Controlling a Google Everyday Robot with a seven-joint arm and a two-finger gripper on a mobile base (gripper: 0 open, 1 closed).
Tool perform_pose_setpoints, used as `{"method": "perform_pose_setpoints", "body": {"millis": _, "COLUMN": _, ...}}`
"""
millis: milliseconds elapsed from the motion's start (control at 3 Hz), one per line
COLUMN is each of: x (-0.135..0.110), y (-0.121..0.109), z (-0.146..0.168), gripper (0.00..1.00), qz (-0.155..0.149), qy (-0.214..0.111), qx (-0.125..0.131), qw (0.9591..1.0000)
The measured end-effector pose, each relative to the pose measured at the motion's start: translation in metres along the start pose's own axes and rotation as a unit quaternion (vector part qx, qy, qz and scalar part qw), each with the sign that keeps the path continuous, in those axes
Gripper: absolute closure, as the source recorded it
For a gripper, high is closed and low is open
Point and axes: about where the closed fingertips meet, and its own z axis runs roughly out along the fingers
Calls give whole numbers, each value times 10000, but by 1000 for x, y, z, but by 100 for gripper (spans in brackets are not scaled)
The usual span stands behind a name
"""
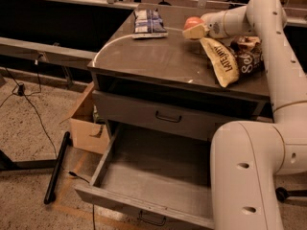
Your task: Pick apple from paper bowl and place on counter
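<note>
My gripper [195, 28] reaches in from the right over the back of the counter [153, 56]. It is shut on the reddish-orange apple [192, 21] and holds it just above the counter top. A cream wedge-shaped piece [194, 32] sits right under the apple. I cannot tell whether it is the paper bowl or a finger. No other bowl shows.
A blue-white snack bag [148, 22] lies at the counter's back left. A yellow chip bag [221, 61] and a dark brown bag [247, 56] lie at the right. The bottom drawer [158, 176] stands open. A cardboard box [86, 123] sits on the floor at the left. My arm [249, 176] fills the right foreground.
</note>
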Motion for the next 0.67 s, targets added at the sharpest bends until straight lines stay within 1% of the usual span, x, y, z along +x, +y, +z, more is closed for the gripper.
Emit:
{"method": "perform_pose_setpoints", "body": {"millis": 333, "x": 15, "y": 13, "z": 4, "gripper": 100, "qz": -168, "qy": 234, "qx": -267, "qw": 9992}}
{"method": "perform_pose_setpoints", "body": {"millis": 667, "x": 26, "y": 19, "z": 6, "gripper": 83, "qz": -293, "qy": 408, "qx": -390, "qw": 9980}}
